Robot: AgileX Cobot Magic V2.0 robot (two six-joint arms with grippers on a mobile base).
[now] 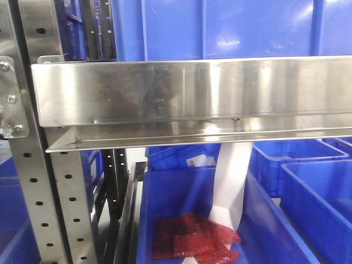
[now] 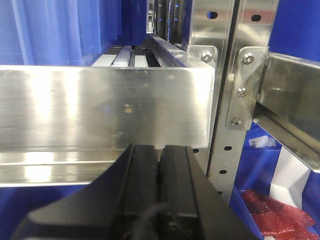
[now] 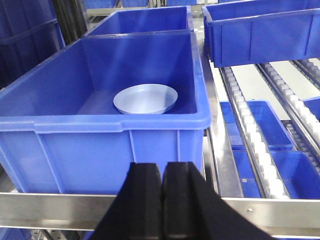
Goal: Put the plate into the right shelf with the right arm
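In front of you, logged by view. Front camera: a large blue bin [image 1: 220, 27] on the upper level; below it a blue bin [image 1: 187, 209] holding red bubble-wrap pouches [image 1: 192, 237] and a white card [image 1: 231, 176] leaning upright; more blue bins [image 1: 308, 165] at the right edge. Right wrist camera: white roller tracks [image 3: 250, 130] run beside a second blue crate [image 3: 260, 27] at the top right corner.

No text, label, brand, number or sign was legible on any surface in the three views.
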